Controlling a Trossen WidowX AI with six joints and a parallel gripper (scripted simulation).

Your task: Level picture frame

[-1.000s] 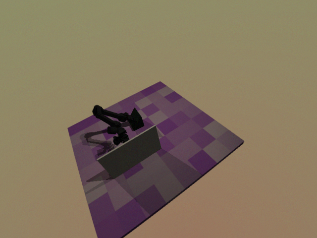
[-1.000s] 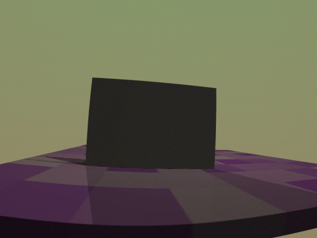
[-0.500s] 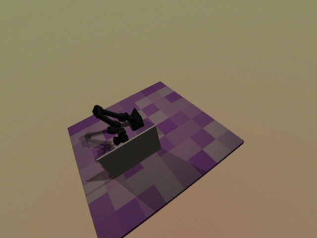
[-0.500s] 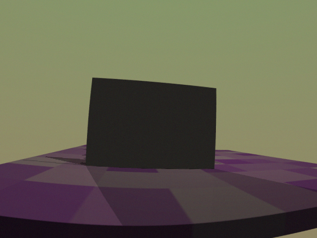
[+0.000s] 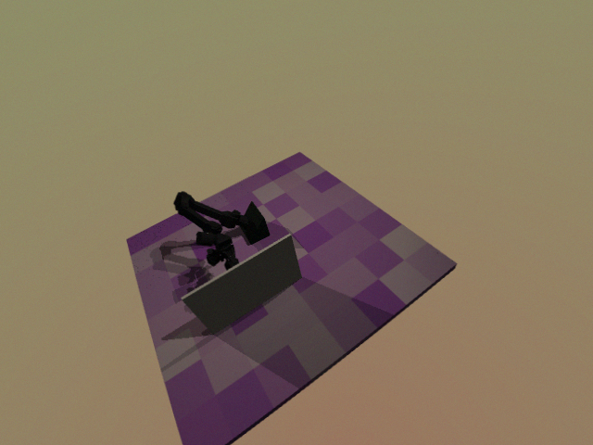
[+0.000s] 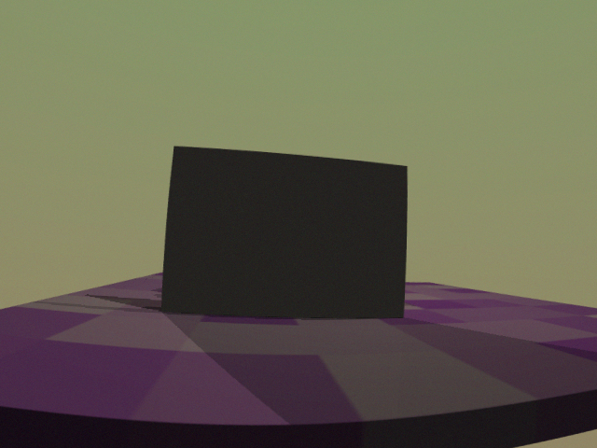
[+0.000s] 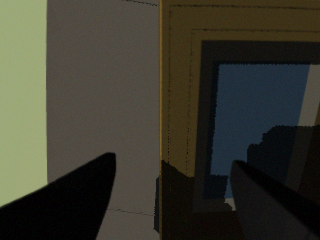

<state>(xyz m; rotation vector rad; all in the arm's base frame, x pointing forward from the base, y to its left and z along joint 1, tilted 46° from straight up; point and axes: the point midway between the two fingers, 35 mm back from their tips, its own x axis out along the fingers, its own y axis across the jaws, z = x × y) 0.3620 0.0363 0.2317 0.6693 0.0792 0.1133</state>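
While the wall (image 5: 248, 282) (image 6: 284, 231) (image 7: 100, 100) carries the picture frame (image 7: 180, 100) on its robot-facing side, the jaws stand fairly wide before its edge, holding nothing. This seems the let-go-and-look step; next, back off and judge the tilt before regripping.

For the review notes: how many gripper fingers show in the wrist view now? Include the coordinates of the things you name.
2: one finger (image 7: 75, 192) at lower left, before the grey wall, and another finger (image 7: 272, 200) at lower right, before the picture frame (image 7: 176, 100).
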